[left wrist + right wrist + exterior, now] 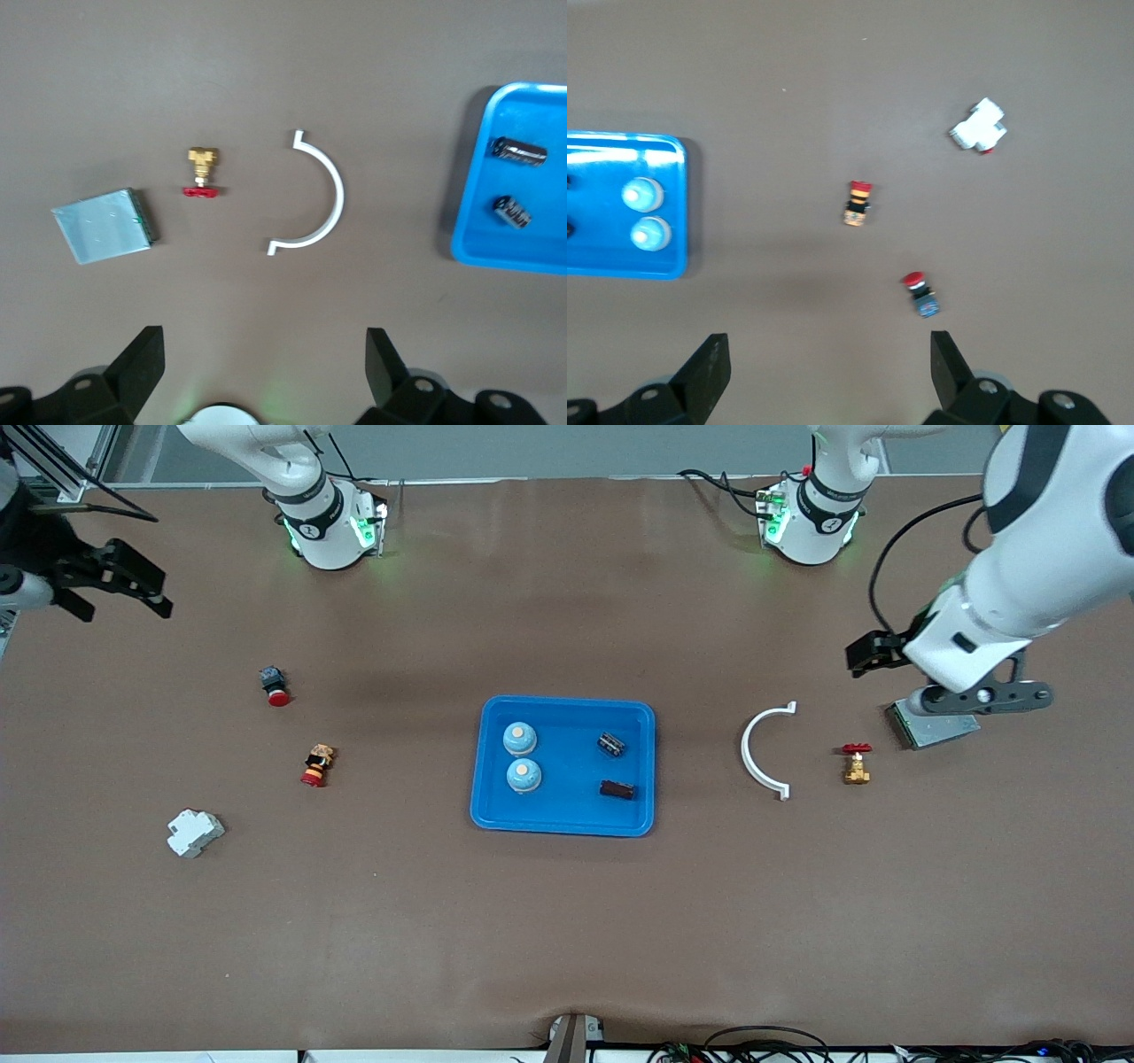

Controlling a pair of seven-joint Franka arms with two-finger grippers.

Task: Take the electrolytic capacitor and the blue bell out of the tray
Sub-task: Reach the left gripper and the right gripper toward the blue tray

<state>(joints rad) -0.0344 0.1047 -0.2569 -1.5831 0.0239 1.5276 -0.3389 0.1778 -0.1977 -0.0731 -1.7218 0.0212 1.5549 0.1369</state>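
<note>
Two light-blue bells [519, 737] [524, 775] sit in the blue tray [567, 817] on the side toward the right arm's end. Two dark capacitors [611, 744] [617, 789] lie in the same tray, toward the left arm's end. My left gripper [864, 657] hangs open over bare table at the left arm's end, away from the tray. Its wrist view shows the gripper [264, 354] empty, both capacitors [520, 151] [512, 212] and the tray's rim [469, 239]. My right gripper [124, 607] is open and empty at the right arm's end. Its wrist view shows the gripper [828, 354] and both bells [641, 193] [649, 233].
Toward the left arm's end lie a white curved clip [762, 751], a brass valve with a red handle [856, 763] and a grey-green plate [930, 726]. Toward the right arm's end lie a red push button [275, 685], a red-and-yellow button [317, 765] and a white breaker [195, 833].
</note>
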